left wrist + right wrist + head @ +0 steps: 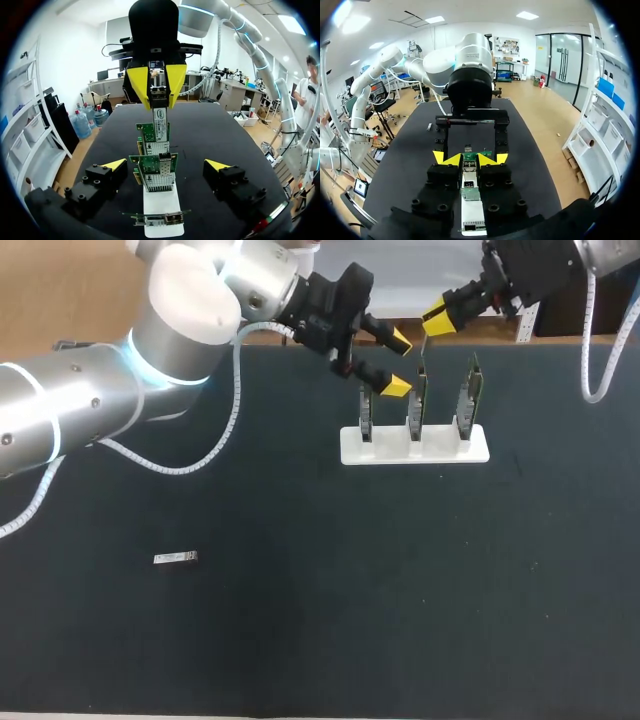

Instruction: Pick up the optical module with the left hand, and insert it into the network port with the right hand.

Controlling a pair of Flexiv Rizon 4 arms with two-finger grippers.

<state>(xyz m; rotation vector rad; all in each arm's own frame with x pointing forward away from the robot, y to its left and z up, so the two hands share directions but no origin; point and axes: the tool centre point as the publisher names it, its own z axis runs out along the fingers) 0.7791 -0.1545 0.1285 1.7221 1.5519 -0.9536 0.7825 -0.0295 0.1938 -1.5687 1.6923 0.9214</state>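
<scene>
Optical module (176, 558): flat on tabletop (300, 640), well apart from both hands | left hand (398, 363): fingers spread, holding nothing, just beside white stand (415, 447) of upright cards | right hand (437, 318): pinching another optical module above stand.

The left end effector (398, 363) is hanging wide open, facing the right end effector (437, 318), which is pinching a module (160, 125) between its yellow tips.

optical module (469, 181) between right fingers (446, 159)
</scene>
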